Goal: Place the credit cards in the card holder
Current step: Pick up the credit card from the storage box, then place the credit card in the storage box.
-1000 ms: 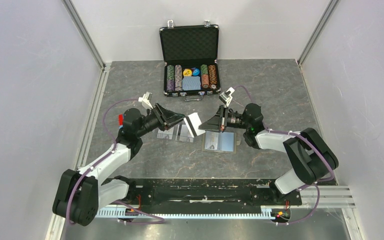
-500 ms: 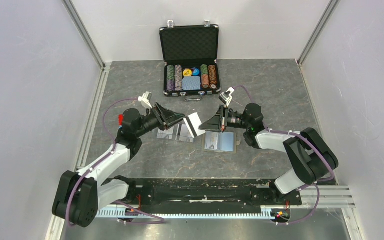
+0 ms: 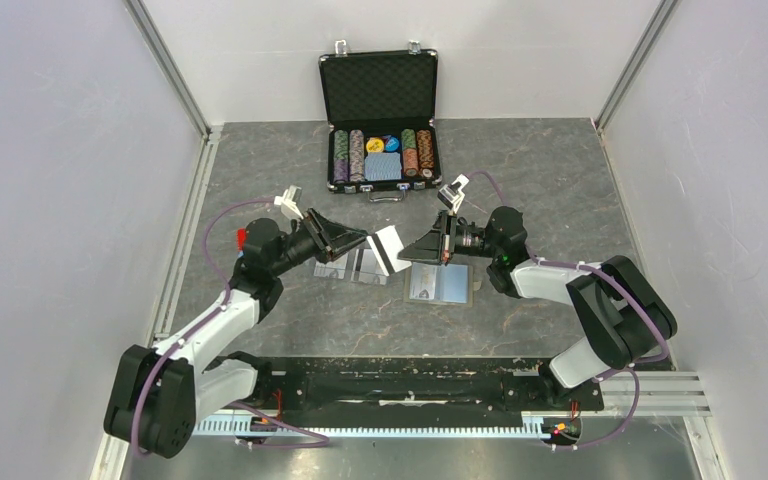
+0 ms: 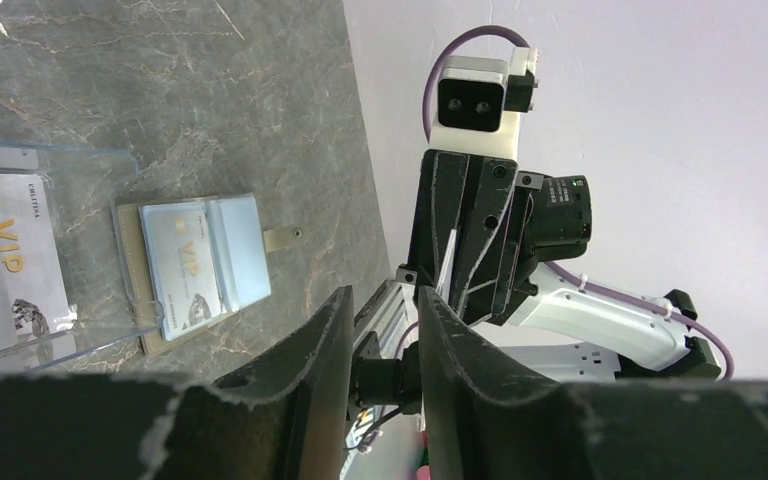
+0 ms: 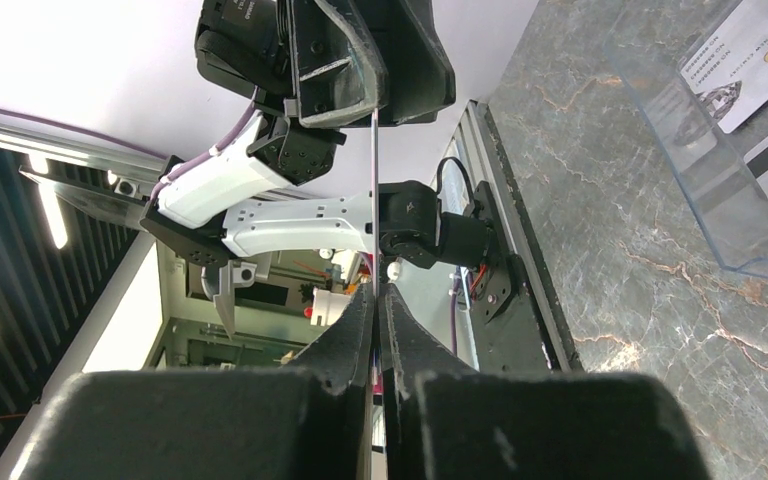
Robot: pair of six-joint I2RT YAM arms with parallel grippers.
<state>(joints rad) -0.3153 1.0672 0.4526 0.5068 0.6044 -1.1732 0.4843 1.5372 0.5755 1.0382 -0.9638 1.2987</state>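
Note:
A whitish credit card [image 3: 388,250] with a dark stripe hangs above the table, and my right gripper [image 3: 407,250] is shut on its right edge. In the right wrist view this card [image 5: 373,200] stands edge-on out of the right gripper [image 5: 378,290] and reaches the tips of the left one. My left gripper [image 3: 365,238] sits at the card's left side. Its jaws [image 4: 385,295] are apart with nothing between them. The taupe card holder [image 3: 440,285] lies open on the table under the right gripper. A second card [image 4: 185,268] sits in its light blue lining.
Clear plastic sleeves [image 3: 350,265] lie under the left gripper, with another VIP card [image 4: 0,260] in one of them. The open black poker-chip case [image 3: 380,130] stands at the back. Grey walls close in the table on the left and right.
My left gripper's jaws have come a little closer together and the left arm has shifted slightly. The right gripper and the card have stayed put.

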